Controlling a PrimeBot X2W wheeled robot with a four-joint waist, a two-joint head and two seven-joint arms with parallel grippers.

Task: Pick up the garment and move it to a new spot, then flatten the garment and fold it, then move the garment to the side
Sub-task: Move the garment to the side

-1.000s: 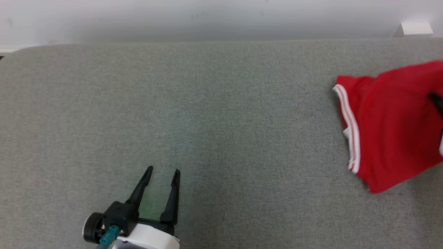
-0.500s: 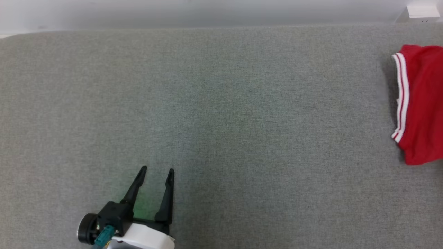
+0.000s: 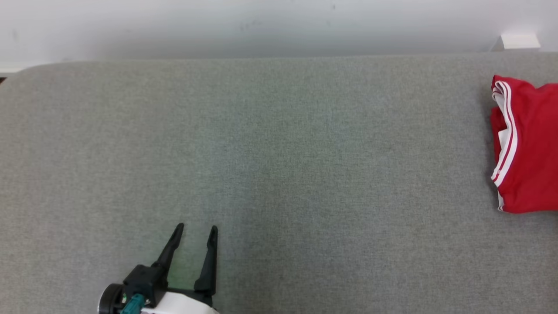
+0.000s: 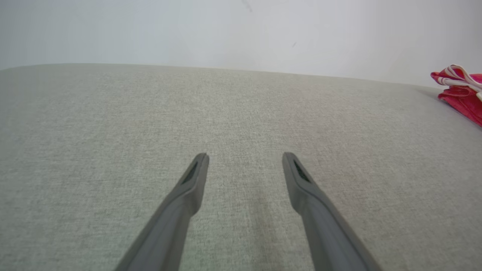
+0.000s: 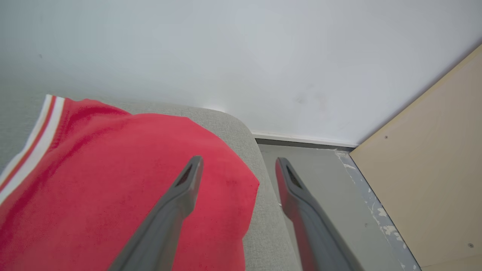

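The red garment (image 3: 529, 144) with white stripe trim lies folded at the far right of the grey padded surface (image 3: 279, 165), cut off by the head view's right edge. My left gripper (image 3: 195, 227) is open at the lower left, far from it, with nothing between its fingers. The left wrist view shows the same gripper (image 4: 244, 155) open over bare grey cloth, the garment (image 4: 461, 92) far off at the right. In the right wrist view my right gripper (image 5: 238, 160) hovers open above the garment's (image 5: 113, 188) right end, near the surface's rounded corner, holding nothing.
A white wall (image 3: 279, 22) runs along the back of the surface. Beyond the surface's right corner I see grey floor (image 5: 312, 177) and a pale wooden panel (image 5: 433, 169). A small white box (image 3: 516, 41) sits by the wall at the back right.
The folded garment went from being held at the right edge to lying free at the far right. The head view shifted meanwhile. The left gripper stayed open.
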